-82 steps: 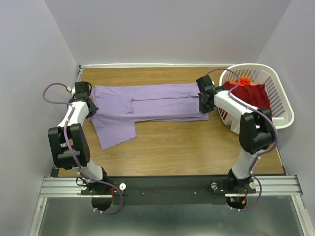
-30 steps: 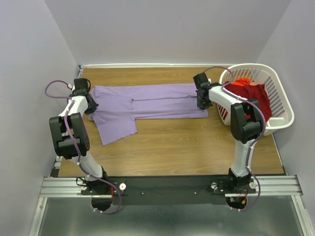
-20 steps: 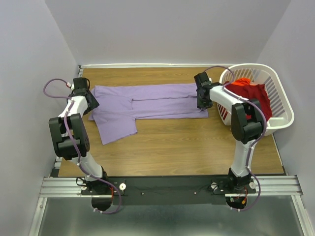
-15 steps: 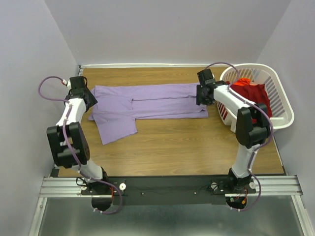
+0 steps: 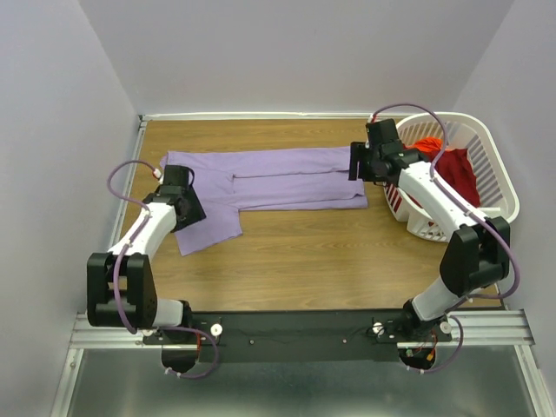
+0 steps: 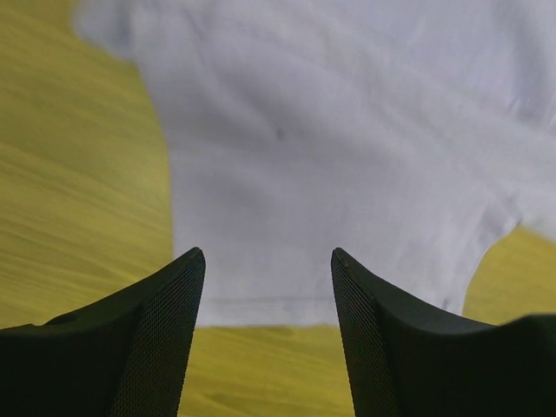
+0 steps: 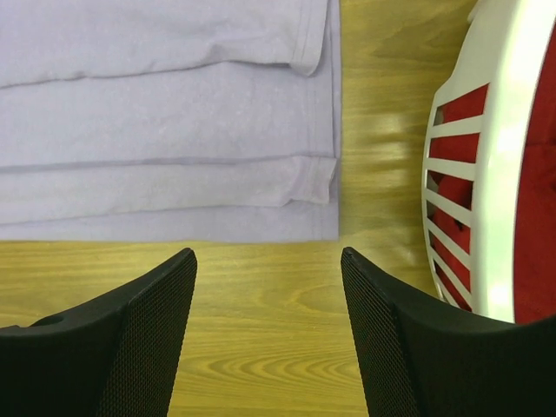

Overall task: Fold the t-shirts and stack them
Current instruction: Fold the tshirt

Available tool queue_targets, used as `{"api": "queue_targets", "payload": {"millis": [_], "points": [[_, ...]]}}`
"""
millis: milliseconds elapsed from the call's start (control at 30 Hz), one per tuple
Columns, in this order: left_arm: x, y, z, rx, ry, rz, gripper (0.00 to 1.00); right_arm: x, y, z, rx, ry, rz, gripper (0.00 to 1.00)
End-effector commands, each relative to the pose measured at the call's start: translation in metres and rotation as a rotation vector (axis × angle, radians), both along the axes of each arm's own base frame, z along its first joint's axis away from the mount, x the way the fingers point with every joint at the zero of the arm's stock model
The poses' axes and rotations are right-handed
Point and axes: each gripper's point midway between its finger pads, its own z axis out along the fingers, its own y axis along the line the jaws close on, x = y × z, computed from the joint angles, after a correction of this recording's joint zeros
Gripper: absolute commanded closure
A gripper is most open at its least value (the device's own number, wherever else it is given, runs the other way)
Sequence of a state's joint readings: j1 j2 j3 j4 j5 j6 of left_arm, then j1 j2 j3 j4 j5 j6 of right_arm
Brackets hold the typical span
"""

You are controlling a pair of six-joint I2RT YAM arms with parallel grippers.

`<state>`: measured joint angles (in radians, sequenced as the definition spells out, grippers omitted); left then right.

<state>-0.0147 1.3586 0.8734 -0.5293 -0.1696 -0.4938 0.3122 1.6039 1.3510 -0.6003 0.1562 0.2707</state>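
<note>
Viewed from high above the near edge, looking down over the whole desk (image 5: 330, 252). Viewed close and downward past the left tool (image 6: 268, 256) and right tool (image 7: 269, 256); shared with overhead, the lavender t-shirt (image 6: 347, 130) and white basket (image 7: 508, 130).

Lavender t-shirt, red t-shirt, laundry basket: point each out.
lavender t-shirt (image 5: 287, 167), top view, middle of the folded body.
red t-shirt (image 5: 459, 169), top view, middle of the exposed cloth.
laundry basket (image 5: 508, 193), top view, right rim.
</note>
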Motion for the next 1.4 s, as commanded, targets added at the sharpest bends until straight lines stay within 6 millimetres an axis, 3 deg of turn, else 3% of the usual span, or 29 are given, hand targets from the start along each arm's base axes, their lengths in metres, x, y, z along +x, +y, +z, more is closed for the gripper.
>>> {"api": "queue_targets", "payload": {"millis": [0, 367, 567, 633, 733, 900, 1100, 1167, 1200, 1233, 1367], "points": [[-0.015, -0.027, -0.017, -0.073, 0.065, -0.015, 0.35, -0.008, 0.003, -0.007, 0.019, 0.015, 0.03, 0.25], [-0.03, -0.032, -0.067, -0.042, 0.181, 0.014, 0.52, -0.017, 0.003, -0.021, 0.023, 0.031, 0.051, 0.25], [-0.033, -0.032, -0.076, -0.031, 0.195, 0.022, 0.63, -0.017, 0.005, -0.022, 0.032, 0.029, 0.061, 0.24], [-0.036, -0.03, -0.078, -0.021, 0.202, 0.028, 0.75, -0.018, 0.005, -0.023, 0.03, 0.032, 0.062, 0.24], [-0.033, -0.029, -0.073, -0.015, 0.188, 0.028, 1.0, -0.019, 0.005, -0.024, 0.027, 0.033, 0.063, 0.24], [-0.008, -0.023, -0.041, 0.022, 0.112, 0.028, 1.0, -0.019, 0.004, -0.023, 0.026, 0.028, 0.062, 0.24], [0.059, -0.023, 0.014, 0.064, -0.032, 0.006, 1.0, -0.022, 0.007, -0.027, 0.043, 0.043, 0.066, 0.24], [0.073, -0.023, 0.011, 0.078, -0.025, 0.002, 1.0, -0.023, 0.008, -0.028, 0.045, 0.046, 0.073, 0.24], [0.089, -0.023, 0.022, 0.08, -0.064, 0.003, 1.0, -0.023, 0.007, -0.03, 0.042, 0.048, 0.073, 0.24], [0.096, -0.023, 0.014, 0.09, -0.046, -0.002, 1.0, -0.024, 0.007, -0.031, 0.043, 0.051, 0.072, 0.24], [0.13, -0.02, 0.011, 0.13, -0.048, -0.011, 1.0, -0.024, 0.01, -0.033, 0.051, 0.059, 0.082, 0.24]]}}
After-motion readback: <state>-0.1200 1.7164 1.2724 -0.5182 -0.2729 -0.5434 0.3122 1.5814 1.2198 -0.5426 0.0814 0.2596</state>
